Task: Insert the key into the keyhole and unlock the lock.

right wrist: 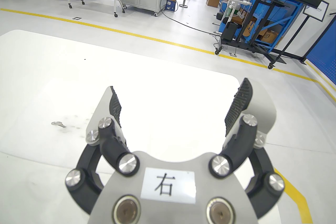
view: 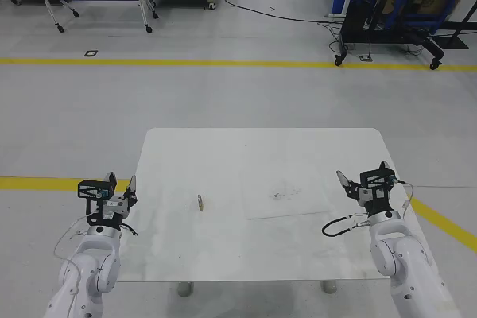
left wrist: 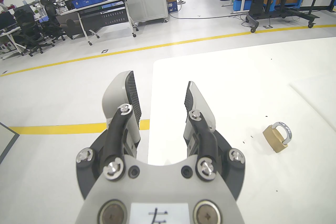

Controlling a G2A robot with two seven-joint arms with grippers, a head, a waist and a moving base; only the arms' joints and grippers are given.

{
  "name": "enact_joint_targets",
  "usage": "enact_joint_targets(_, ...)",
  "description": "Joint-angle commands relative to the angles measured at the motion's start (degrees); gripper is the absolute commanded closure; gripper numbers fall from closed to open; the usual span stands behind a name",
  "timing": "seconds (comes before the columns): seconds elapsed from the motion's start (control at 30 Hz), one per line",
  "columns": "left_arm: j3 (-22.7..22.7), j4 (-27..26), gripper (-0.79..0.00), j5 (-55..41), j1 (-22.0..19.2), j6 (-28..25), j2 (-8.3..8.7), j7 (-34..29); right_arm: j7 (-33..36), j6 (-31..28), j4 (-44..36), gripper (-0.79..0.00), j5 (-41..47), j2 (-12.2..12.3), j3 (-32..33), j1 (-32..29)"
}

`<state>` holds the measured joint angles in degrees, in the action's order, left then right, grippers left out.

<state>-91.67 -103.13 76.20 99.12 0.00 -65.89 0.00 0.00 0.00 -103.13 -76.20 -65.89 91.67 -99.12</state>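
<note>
A white table (view: 262, 159) stands on a pale floor (view: 222, 103) crossed by yellow lines (view: 222, 62).

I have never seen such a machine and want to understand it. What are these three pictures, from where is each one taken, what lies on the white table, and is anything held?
This is a robot with two arms, at work at a white table. The top view looks down from a camera above its arms. The other two views come from cameras on its wrists, so each shows its own gripper close up: the left gripper and the right gripper. A gripper is a clamp with two fingers. On the table are a brass padlock, nearer the left arm, and a small metal key, nearer the right arm. Both grippers are open and hold nothing.
</note>
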Motion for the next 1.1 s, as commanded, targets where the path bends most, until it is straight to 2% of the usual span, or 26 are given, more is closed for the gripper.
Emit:
enact_joint_targets(0.0,0.0,0.0,-0.352,0.0,0.0,0.0,0.00,0.0,0.0,0.0,0.0,-0.784,0.0,0.0,0.0,0.0)
enact_joint_targets(0.47,0.0,0.0,-0.352,0.0,0.0,0.0,0.00,0.0,0.0,0.0,0.0,-0.785,0.0,0.0,0.0,0.0)
enact_joint_targets(0.5,0.0,0.0,-0.785,0.0,0.0,0.0,0.00,0.0,-0.4,-0.4,-0.7,-0.785,-0.6,0.0,-0.2,0.1)
enact_joint_targets(0.6,0.0,0.0,-0.785,0.0,0.0,0.0,0.00,0.0,2.1,-1.0,-3.9,-0.785,-4.9,-0.1,-3.2,0.4)
enact_joint_targets(0.7,0.0,0.0,-0.785,0.0,0.0,0.0,0.00,0.0,5.7,-9.1,-5.9,-0.785,1.5,-0.1,-5.3,1.2)
enact_joint_targets(1.07,0.0,0.0,-0.785,0.0,0.0,0.0,0.00,0.0,5.7,-9.1,-5.9,-0.785,1.5,-0.1,-5.3,1.2)
